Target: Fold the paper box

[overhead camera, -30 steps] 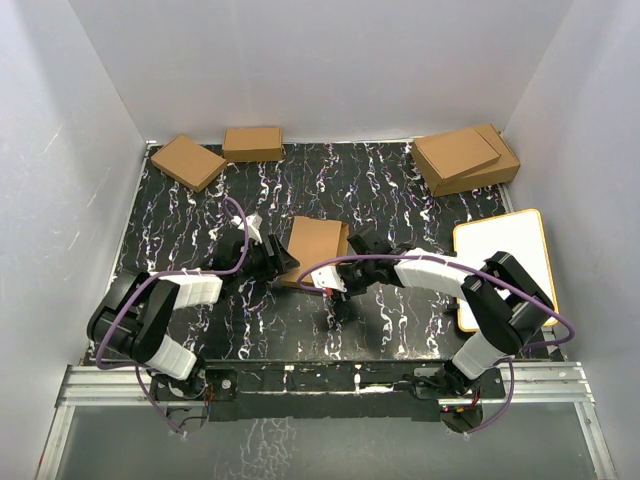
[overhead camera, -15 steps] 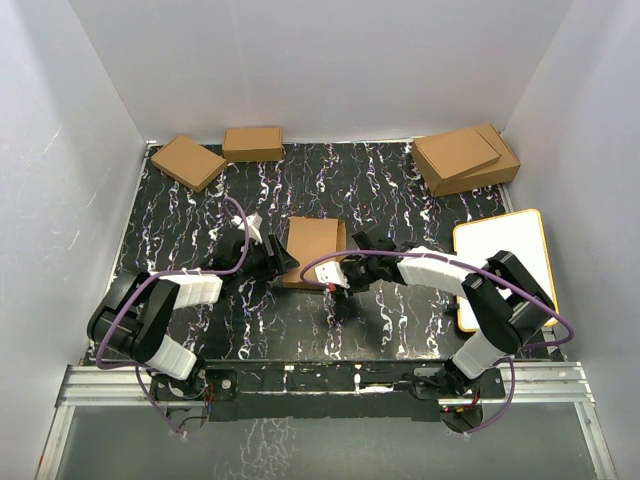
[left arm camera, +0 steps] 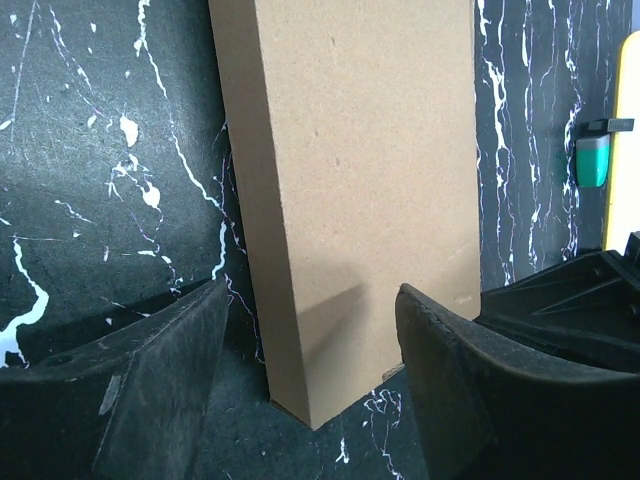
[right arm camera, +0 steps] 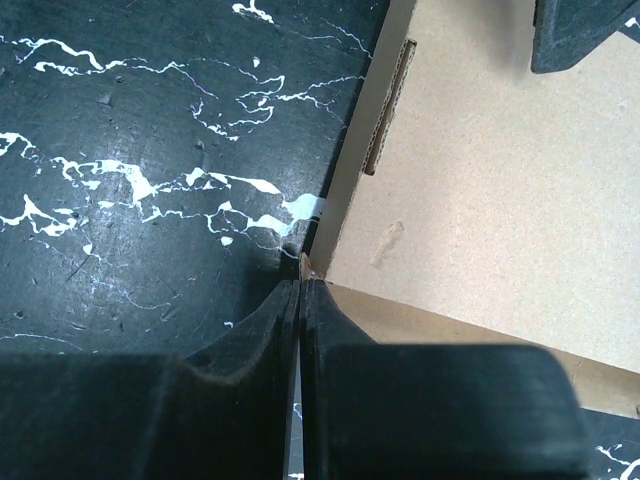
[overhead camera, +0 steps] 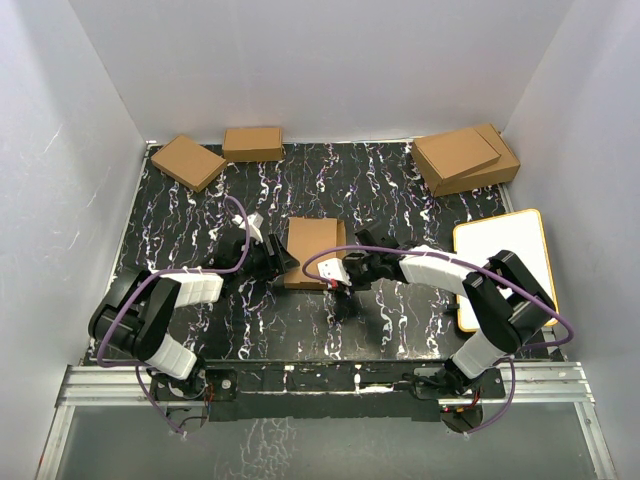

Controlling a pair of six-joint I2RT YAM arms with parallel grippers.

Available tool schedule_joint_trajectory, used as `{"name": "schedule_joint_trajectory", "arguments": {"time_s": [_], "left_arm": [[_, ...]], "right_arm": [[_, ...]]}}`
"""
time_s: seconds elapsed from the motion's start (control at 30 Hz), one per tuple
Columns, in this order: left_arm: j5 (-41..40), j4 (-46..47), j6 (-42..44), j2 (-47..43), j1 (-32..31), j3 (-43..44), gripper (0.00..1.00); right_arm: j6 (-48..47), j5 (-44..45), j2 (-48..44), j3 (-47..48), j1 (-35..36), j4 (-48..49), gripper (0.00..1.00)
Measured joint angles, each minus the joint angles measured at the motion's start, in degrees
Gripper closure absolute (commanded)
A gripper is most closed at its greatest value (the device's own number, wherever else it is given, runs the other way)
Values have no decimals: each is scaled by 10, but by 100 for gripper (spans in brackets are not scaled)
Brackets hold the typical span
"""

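Cardboard folded up into a thin rectangular box (overhead camera: 312, 250) lies flat near the middle of the bench (overhead camera: 390, 190), well apart from the 2 small boxes (overhead camera: 188, 162) at the far-left corner and the 2 stacked boxes (overhead camera: 455, 153) at the far-right corner. The left jaws are spread and straddle the box's left end, 1 finger on each side of a corner; dark bench shows between at least 1 finger and the cardboard, so they bracket it and do not clamp it. The right jaws are pressed together with nothing visible between them, and their joined tips sit against the box's near-right corner, just below a raw corrugated edge (right arm camera: 385, 120) that shows along the side wall. The folding looks nearly done: the step in hand seems to be seating that last side or flap, with the closed right jaws used as a poker and the left jaws as a stop. The next move calls for a short, level push into the corner, kept low so the tips do not ride over the lid, while the left side keeps the box from sliding or turning.
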Motion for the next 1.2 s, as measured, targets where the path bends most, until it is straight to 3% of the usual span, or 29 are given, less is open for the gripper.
{"name": "schedule_joint_trajectory", "arguments": {"time_s": [0.27, 0.53, 1.2], "left_arm": [[10, -19, -3, 0, 0, 7, 40], [19, -24, -1, 32, 0, 30, 54], [20, -33, 0, 40, 0, 37, 61]], "right_arm": [[0, -3, 0, 0, -2, -2, 92], [0, -5, 0, 0, -3, -2, 92], [22, -28, 7, -1, -28, -6, 92]]}}
